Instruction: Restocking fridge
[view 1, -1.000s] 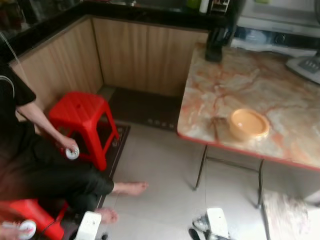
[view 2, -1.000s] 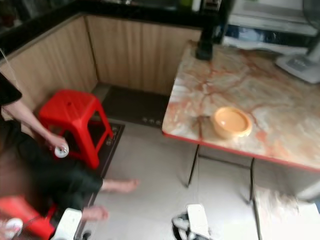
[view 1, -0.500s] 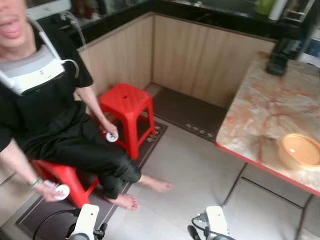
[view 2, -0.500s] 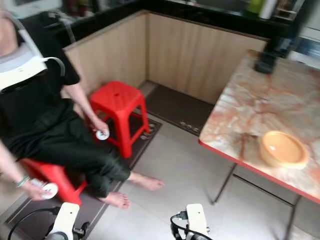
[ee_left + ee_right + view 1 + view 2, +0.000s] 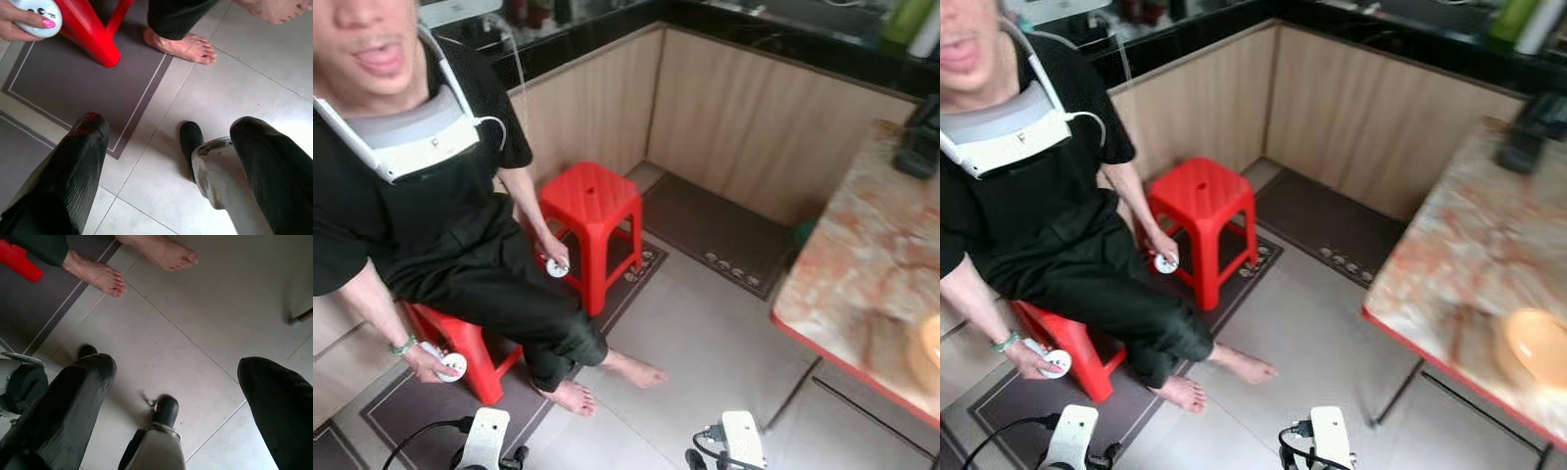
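Head camera, either eye: a kitchen corner with pale wood-grain cabinet fronts point(image 5: 724, 117) under a black counter point(image 5: 773, 24). Ahead of both arms the floor point(image 5: 705, 343) is light grey tile. A dark bordered mat point(image 5: 720, 230) lies along the cabinets. Ahead of the left arm a person in black point(image 5: 440, 225) sits barefoot on a red stool point(image 5: 460, 348), a white controller point(image 5: 558, 267) in one hand and a second controller point(image 5: 450, 364) in the other. A second red stool point(image 5: 592, 211) stands just beside the person's knee. Ahead of the right arm stands a marble-patterned table point(image 5: 862, 264) with a red edge, an orange bowl point(image 5: 1538, 348) near its front edge and a black object point(image 5: 920, 147) at its far end. No fridge or stock can be made out.

Left wrist view: the left gripper point(image 5: 168, 147) hangs low over the tiles, its two black fingers point(image 5: 83, 156) spread wide with nothing between them. Beyond them lie the mat's border, a red stool leg point(image 5: 95, 41), a bare foot point(image 5: 183, 44) and a hand with a controller point(image 5: 34, 17). A grey robot part with a black tip shows above the tile between the fingers.

Right wrist view: the right gripper point(image 5: 178, 377) also hangs over bare tile, fingers point(image 5: 78, 396) wide apart and empty. Two bare feet point(image 5: 161, 252) lie beyond them, and a metal table leg's foot point(image 5: 299, 319) off to one side.
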Robot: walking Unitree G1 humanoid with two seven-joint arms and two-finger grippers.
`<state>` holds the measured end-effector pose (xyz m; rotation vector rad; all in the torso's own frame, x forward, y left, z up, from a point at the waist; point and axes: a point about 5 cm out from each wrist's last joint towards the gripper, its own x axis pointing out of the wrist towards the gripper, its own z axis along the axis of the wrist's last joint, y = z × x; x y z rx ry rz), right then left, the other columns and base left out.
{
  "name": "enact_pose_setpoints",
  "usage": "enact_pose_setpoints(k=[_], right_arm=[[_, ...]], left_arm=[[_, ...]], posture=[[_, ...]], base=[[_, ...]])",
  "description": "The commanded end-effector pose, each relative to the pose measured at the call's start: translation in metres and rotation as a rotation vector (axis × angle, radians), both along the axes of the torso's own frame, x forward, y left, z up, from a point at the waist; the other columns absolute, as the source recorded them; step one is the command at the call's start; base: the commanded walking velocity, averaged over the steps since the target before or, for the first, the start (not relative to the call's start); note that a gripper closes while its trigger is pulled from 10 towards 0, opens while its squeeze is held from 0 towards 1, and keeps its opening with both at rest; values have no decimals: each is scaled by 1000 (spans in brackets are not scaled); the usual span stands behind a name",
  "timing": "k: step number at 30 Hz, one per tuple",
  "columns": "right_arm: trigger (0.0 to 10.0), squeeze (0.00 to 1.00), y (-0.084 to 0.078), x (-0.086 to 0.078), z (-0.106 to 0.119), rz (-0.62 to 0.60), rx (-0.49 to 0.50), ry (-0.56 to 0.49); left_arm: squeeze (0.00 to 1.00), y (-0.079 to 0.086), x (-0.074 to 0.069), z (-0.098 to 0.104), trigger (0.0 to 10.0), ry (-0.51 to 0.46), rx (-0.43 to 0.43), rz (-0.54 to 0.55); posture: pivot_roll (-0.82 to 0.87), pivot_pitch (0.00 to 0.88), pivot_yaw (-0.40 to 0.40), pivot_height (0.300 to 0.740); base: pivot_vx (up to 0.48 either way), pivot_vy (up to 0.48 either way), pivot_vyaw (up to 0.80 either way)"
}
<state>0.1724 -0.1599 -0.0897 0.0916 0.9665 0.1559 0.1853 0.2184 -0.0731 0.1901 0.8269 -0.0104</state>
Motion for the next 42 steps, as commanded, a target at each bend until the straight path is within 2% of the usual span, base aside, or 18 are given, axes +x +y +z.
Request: enact_pose_setpoints(k=[1, 4, 13, 21, 26, 42], right_arm=[[10000, 0, -5, -3, -1, -19, -5, 18], [10000, 0, -6, -5, -2, -23, -4, 20], [10000, 0, -19, -18, -6, -33, -20, 44], [10000, 0, -5, -26, -10, -19, -35, 65], [10000, 0, -11, -21, -8, 13, -59, 57], [10000, 0, -12, -21, -8, 22, -69, 59]], left_arm=[[0, -2, -4, -3, 10000, 22, -9, 4], [0, -2, -4, -3, 10000, 22, -5, 6], [0, -2, -2, -2, 10000, 12, -6, 3], [0, -3, -7, -4, 10000, 21, -9, 9], [0, -5, -7, -5, 10000, 22, -10, 7], [0, -5, -7, -5, 10000, 22, -10, 7]], posture=[[66, 97, -83, 740], [64, 98, -82, 740], [61, 97, -78, 740], [78, 79, -84, 740], [80, 45, -89, 740], [80, 45, -89, 740]], base=[[461, 0, 0], [451, 0, 0], [0, 0, 0], [0, 0, 0], [0, 0, 0], [0, 0, 0]])
